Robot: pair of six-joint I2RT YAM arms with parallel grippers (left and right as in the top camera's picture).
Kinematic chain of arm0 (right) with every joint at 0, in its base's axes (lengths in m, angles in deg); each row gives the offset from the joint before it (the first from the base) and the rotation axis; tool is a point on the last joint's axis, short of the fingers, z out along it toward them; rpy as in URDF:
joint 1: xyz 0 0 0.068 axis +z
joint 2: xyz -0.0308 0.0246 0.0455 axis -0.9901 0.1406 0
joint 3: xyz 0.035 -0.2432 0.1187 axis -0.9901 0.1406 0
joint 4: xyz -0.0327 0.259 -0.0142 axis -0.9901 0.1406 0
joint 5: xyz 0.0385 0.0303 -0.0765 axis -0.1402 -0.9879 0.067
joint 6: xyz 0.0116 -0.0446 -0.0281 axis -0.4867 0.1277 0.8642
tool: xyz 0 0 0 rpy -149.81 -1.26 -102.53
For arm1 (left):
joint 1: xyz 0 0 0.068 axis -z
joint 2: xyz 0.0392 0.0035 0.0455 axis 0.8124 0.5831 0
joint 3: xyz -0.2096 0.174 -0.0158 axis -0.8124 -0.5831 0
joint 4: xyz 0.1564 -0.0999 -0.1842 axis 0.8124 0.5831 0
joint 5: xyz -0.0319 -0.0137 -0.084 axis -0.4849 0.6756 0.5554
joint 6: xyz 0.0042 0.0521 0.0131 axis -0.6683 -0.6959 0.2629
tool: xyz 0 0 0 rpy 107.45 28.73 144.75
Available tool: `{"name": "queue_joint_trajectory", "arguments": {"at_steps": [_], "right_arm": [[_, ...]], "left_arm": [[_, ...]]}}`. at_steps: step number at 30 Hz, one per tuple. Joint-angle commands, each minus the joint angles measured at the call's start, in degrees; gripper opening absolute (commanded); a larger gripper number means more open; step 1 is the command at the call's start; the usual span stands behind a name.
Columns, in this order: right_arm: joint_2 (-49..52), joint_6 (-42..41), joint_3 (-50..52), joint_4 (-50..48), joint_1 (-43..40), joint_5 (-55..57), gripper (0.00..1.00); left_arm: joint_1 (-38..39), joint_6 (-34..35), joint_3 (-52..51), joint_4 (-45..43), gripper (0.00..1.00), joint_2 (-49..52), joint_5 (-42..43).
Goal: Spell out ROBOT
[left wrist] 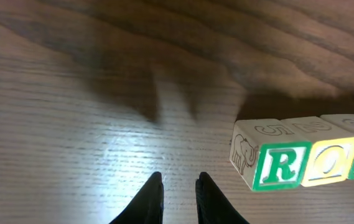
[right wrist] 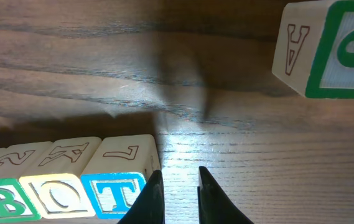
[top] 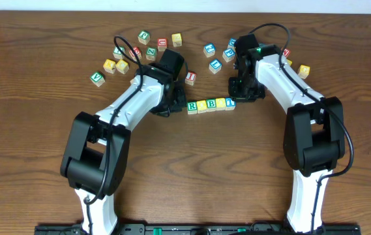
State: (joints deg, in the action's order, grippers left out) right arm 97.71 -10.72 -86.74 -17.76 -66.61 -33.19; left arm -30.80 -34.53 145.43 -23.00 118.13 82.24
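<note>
Looks like the last step: ROBOT row (top: 211, 104) lined up on the table (top: 35, 72). Clenched on nothing, left gripper (left wrist: 178, 194) beside the R block (left wrist: 280, 167), right gripper (right wrist: 177, 190) beside the T block (right wrist: 113, 194). Next: move the left one in against the R block gently.

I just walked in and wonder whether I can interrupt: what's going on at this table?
Two robot arms are spelling ROBOT with wooden letter cubes. The row of cubes already reads R, O, B, O, T near the middle of the table. The left gripper is low beside the R cube, and the right gripper is beside the T cube. Both are shut and hold nothing. Spare cubes lie scattered beyond the row. The word looks finished.
</note>
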Motion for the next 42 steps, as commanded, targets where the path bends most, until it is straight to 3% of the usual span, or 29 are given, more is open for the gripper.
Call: {"name": "queue_joint_trajectory", "arguments": {"at_steps": [1,42], "right_arm": [[-1.46,0.52,1.01,-0.04,-0.22,-0.20,0.13],[-1.46,0.98,2.51,-1.81,-0.22,-1.51,0.14]], "left_arm": [[0.07,0.87,-0.50,-0.44,0.19,1.40,1.97],[2.91,0.70,-0.55,-3.61,0.19,3.30,2.36]]}}
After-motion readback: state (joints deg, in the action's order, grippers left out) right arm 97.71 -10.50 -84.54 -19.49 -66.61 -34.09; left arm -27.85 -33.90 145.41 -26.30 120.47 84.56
